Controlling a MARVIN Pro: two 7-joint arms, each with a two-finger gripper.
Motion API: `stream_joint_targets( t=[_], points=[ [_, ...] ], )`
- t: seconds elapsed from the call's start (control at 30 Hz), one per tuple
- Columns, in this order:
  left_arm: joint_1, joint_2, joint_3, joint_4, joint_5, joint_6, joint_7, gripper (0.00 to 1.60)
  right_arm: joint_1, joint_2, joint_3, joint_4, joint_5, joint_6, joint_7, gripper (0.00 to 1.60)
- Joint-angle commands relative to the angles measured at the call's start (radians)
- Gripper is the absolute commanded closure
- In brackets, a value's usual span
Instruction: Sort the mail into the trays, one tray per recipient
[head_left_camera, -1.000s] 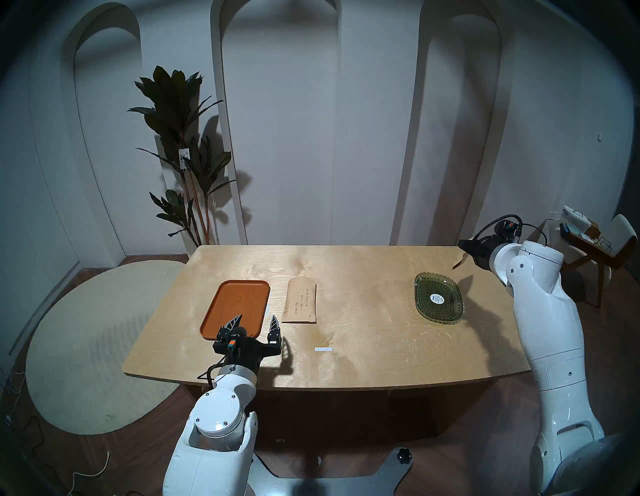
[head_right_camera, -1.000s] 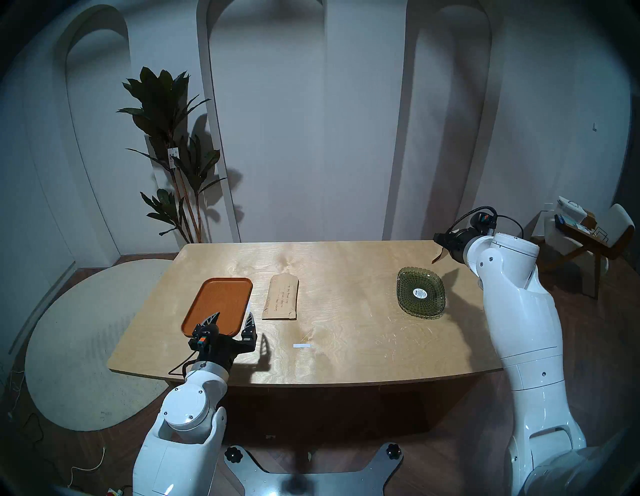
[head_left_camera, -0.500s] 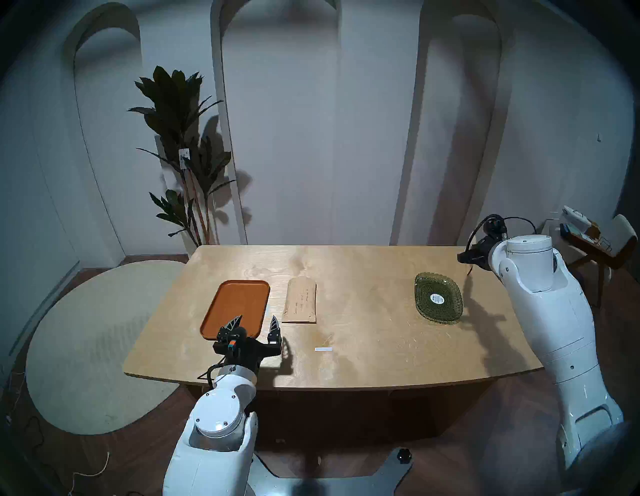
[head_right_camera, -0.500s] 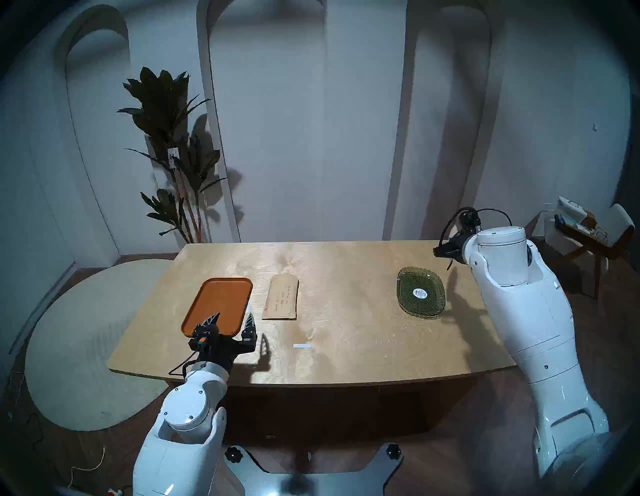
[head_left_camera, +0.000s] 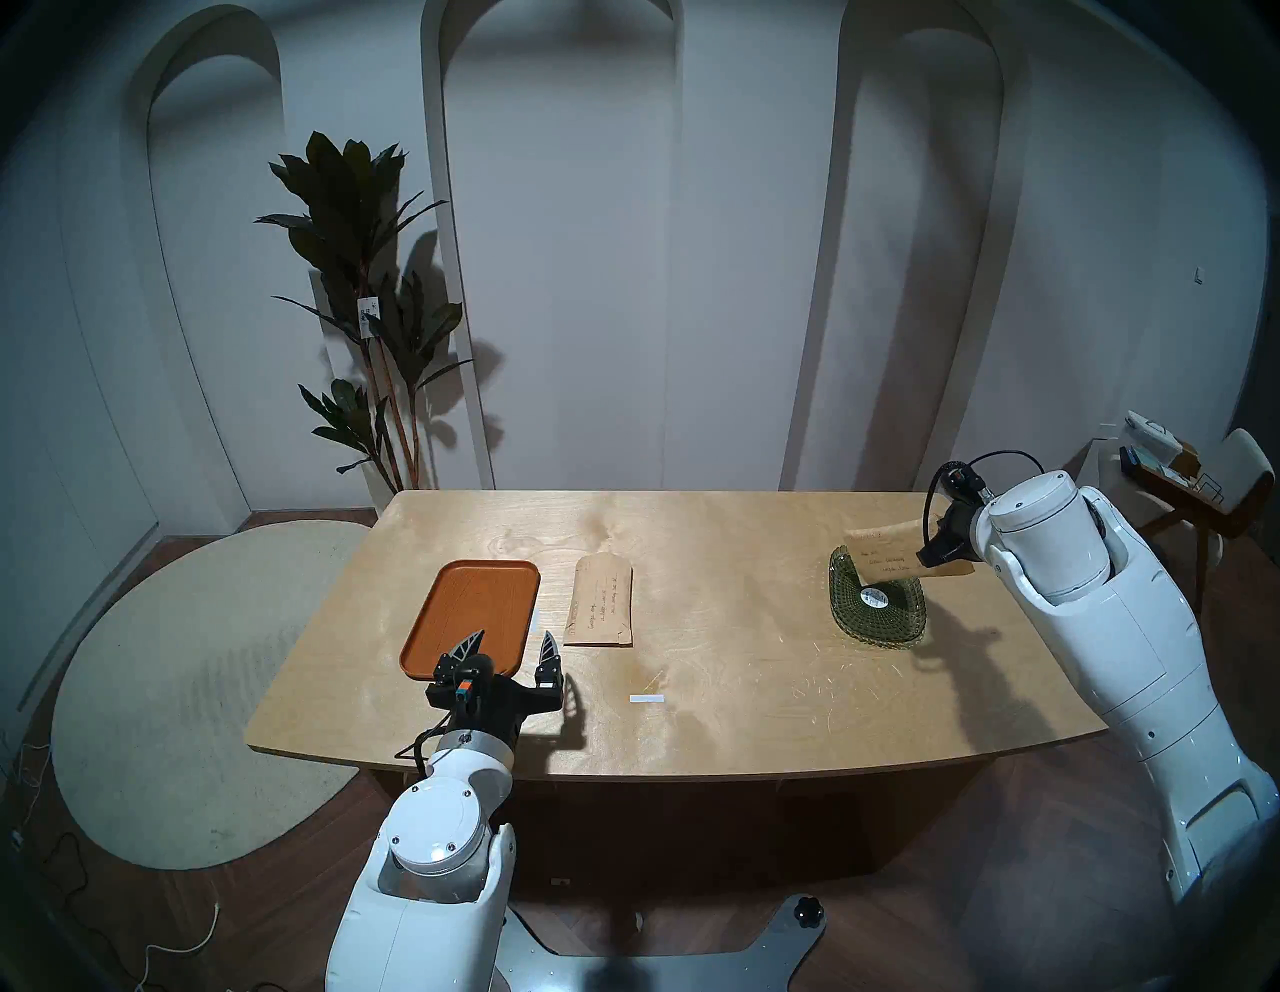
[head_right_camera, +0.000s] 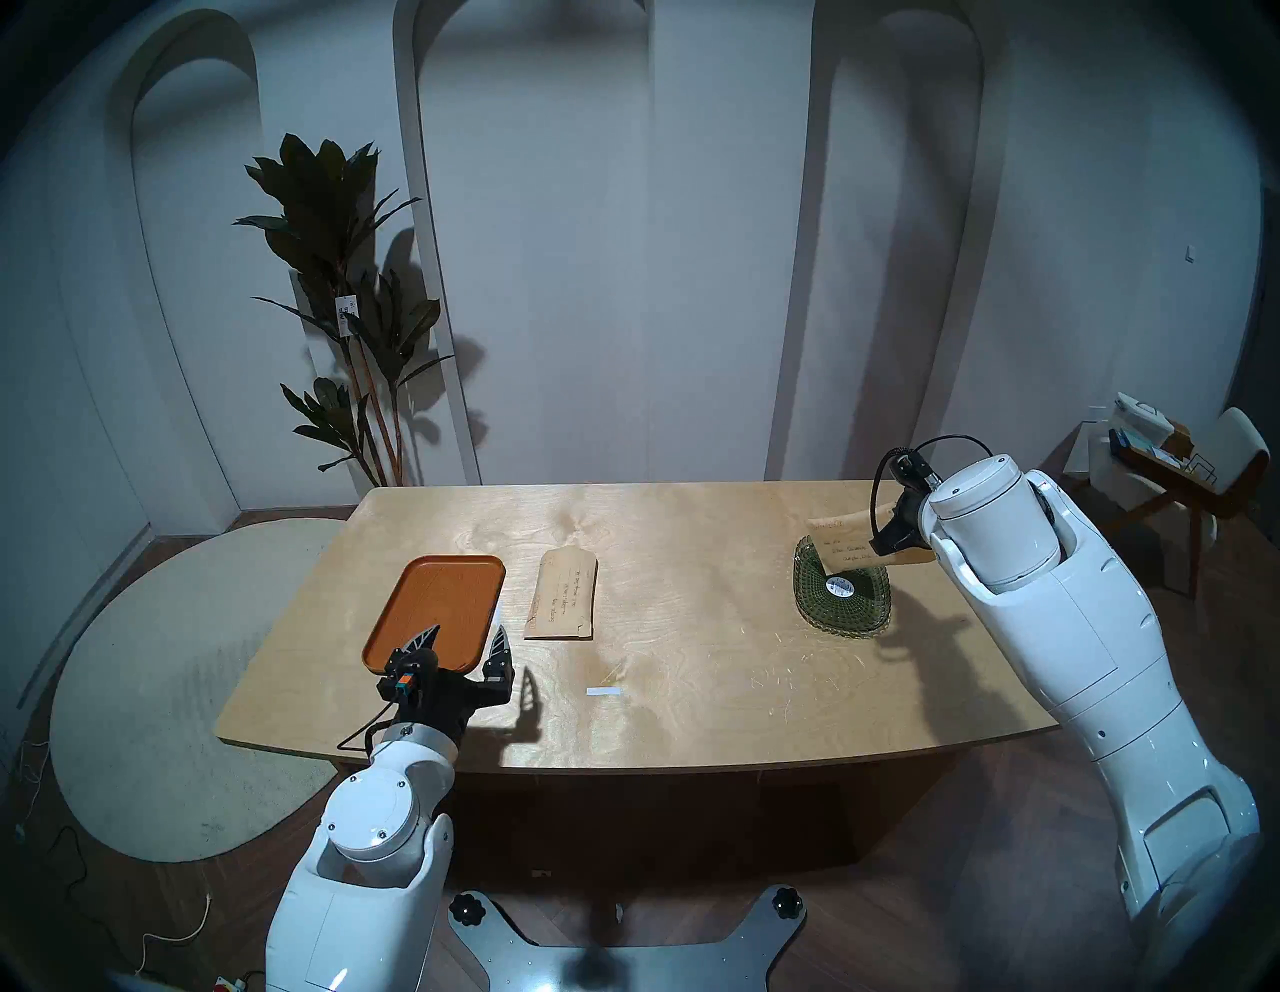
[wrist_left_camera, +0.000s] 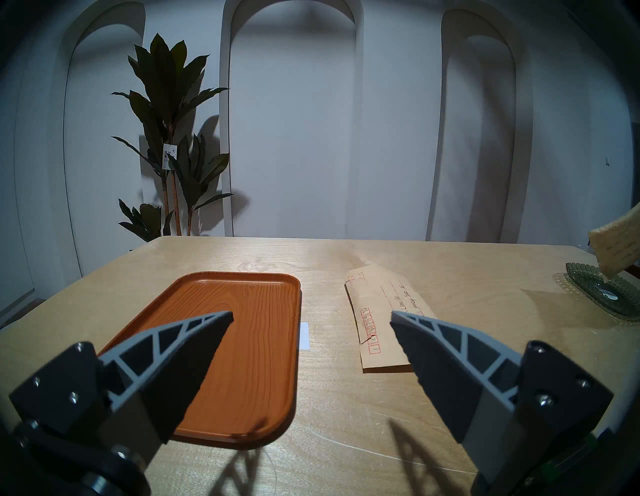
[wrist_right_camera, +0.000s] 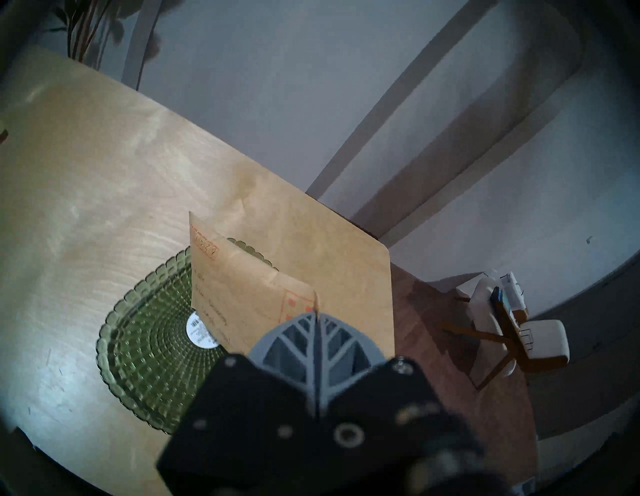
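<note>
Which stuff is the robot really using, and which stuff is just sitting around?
Using:
- tan paper envelope pinched in the right gripper
- tan paper envelope lying flat
- oval green glass dish
- flat orange-brown tray

Sitting around:
- small white tape strip
- leafy potted plant

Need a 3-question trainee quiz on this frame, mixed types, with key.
1. True or false: the right pincer is shut on an envelope.
2. The held envelope hangs above which thing? A) orange tray B) green glass dish C) white tape strip
3. Fill in: the second envelope lies flat on the table beside the ____ tray.

Key: 1 true. 2 B, the green glass dish. 3 orange, the orange tray; the left pincer near it is open and holds nothing.
</note>
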Motion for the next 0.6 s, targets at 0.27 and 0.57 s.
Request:
stream_joint_targets(
  t=[0.27,0.57],
  points=[
    [-0.006,0.000,-0.002,-0.022,0.000,-0.005,0.001,0.00,0.121,0.195,-0.056,0.021,-0.113,-0.095,0.142,1.60],
    [-0.005,0.000,-0.002,-0.025,-0.001,-0.004,0.001,0.00,0.104,0.233,-0.077,0.019,-0.124,-0.119,0.204,1.60]
  ],
)
